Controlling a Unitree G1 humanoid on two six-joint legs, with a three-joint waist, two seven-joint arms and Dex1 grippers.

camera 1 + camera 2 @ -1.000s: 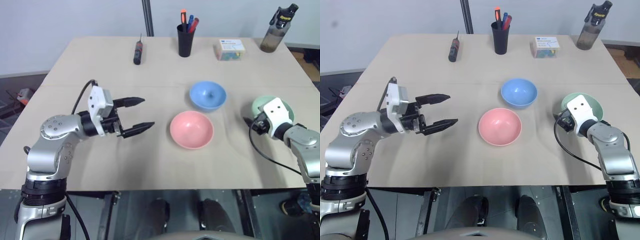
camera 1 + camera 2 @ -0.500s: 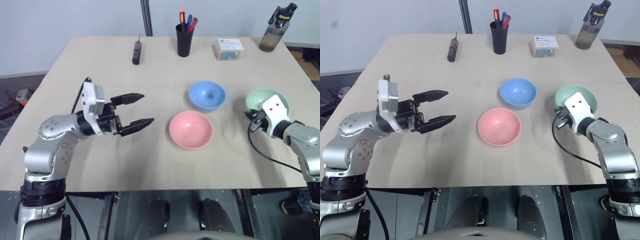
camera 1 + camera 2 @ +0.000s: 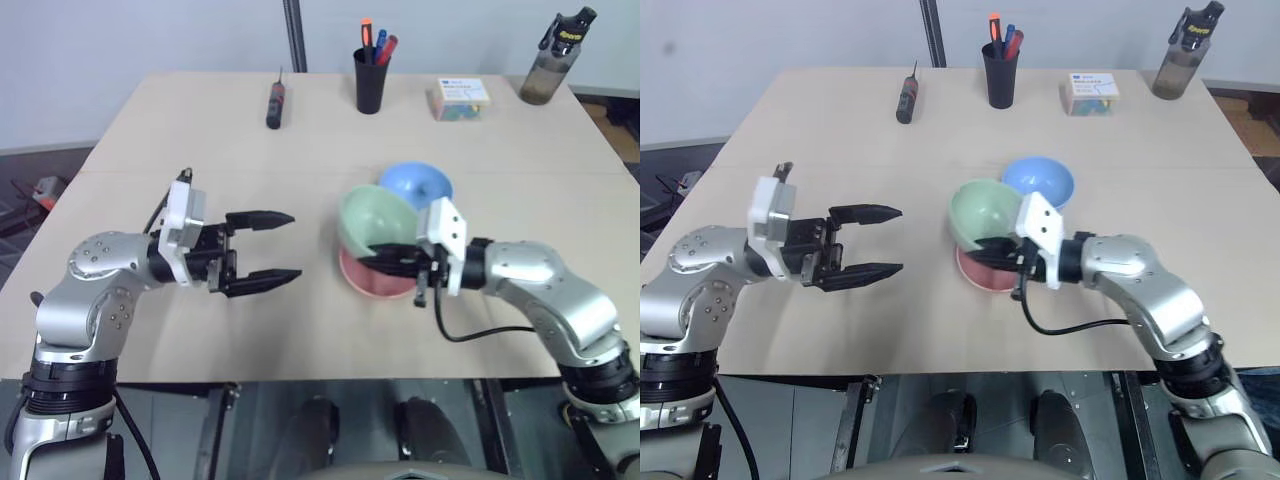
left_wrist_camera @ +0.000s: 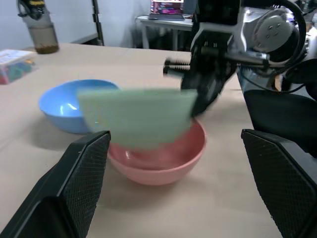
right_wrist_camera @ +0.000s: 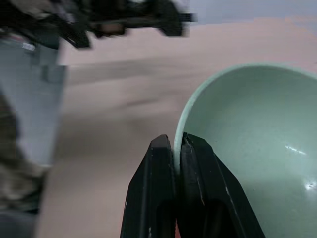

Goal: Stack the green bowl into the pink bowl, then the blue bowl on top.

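Green bowl [image 3: 372, 220] tilted over pink bowl [image 3: 372, 279] — insides apparently empty.

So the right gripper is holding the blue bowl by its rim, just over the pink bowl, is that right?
Not quite: the right gripper is shut on the rim of the green bowl, not the blue one, as the right wrist view shows. It does hang just over the pink bowl.

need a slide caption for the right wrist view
Right tool pinches the green bowl by its rim, carrying it above the table.
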